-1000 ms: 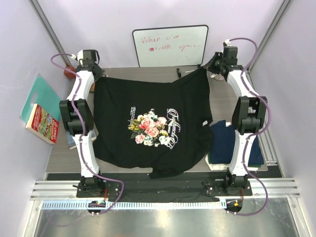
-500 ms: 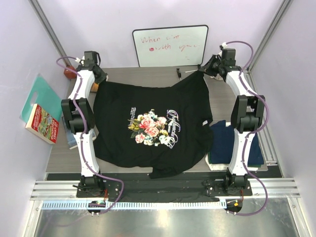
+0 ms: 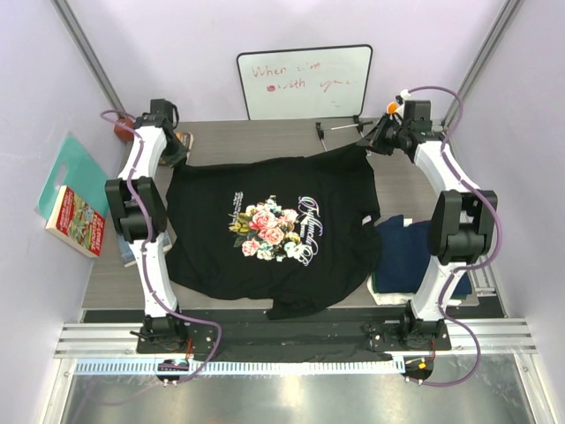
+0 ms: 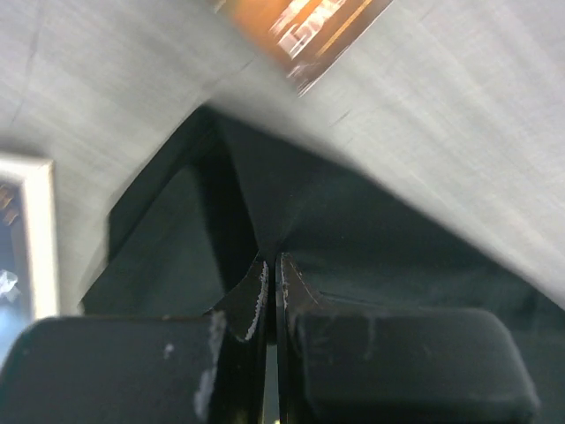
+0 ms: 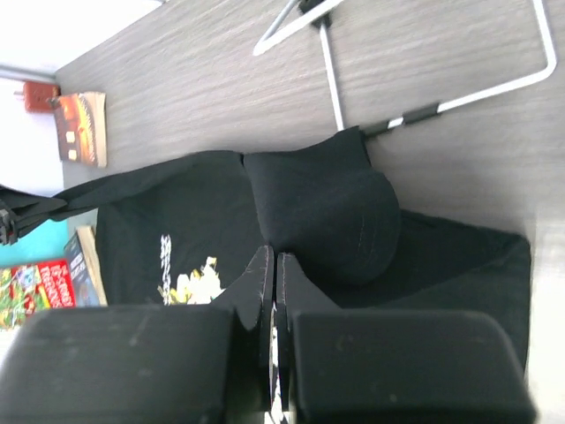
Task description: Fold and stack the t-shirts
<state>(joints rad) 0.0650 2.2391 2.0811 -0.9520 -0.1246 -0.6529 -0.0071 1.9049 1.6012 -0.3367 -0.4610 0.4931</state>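
I had the large black floral-print t-shirt (image 3: pixel 274 230) spread on the grey worktop (image 3: pixel 265 132), stretched between my left hand (image 3: pixel 175 152) and right hand (image 3: pixel 375 141), each pinched tight on a far corner. I judged the flattening nearly done; next, carry that edge nearward.

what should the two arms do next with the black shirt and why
Probably carry both pinched corners together toward the near edge. The left tool and right tool are each shut on a far corner of the black t-shirt, whose near part lies spread flat on the table, so drawing the far edge over would likely start a fold.
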